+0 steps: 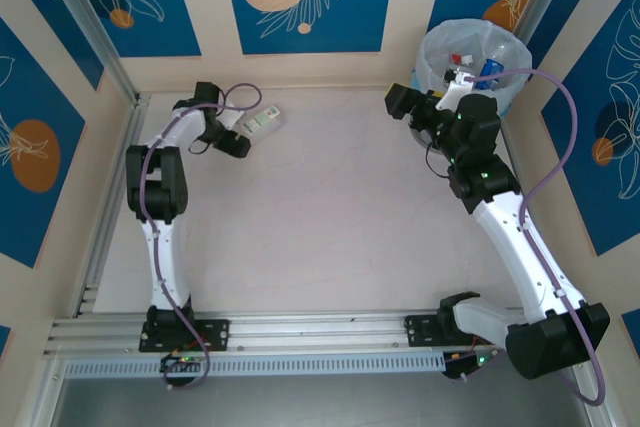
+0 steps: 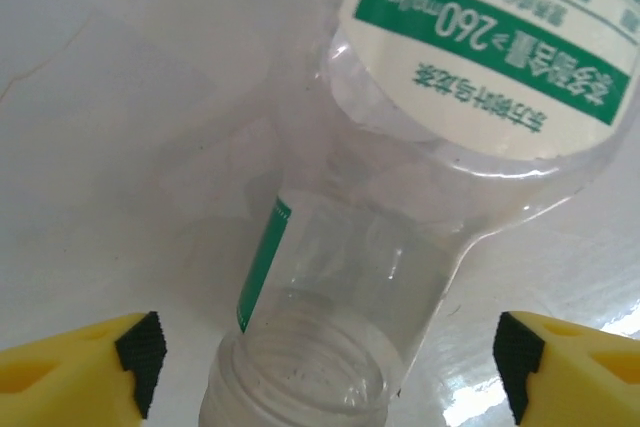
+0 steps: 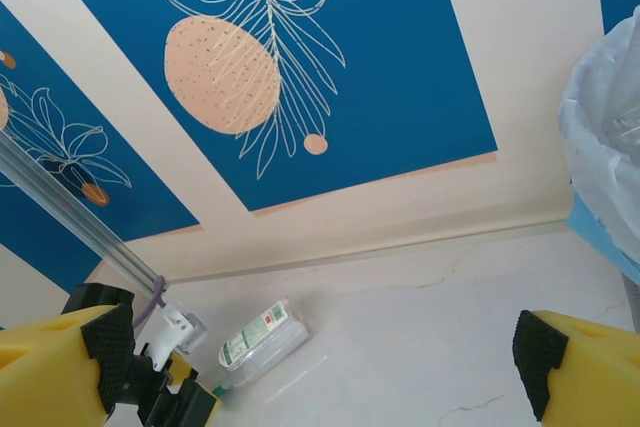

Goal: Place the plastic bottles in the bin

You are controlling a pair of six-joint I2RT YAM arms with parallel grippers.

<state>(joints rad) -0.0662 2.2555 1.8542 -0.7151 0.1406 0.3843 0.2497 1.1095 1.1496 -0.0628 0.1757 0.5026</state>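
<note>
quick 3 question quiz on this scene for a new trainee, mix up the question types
1. True or false: the left claw is shut on the green-label bottle.
2. Where does the bin stand? A) far right corner of the table B) far left corner C) between the arm bases
3. Fill in: the right claw is open and holds ____.
Key: 1 false, it is open around the bottle's neck. 2 A. 3 nothing.
</note>
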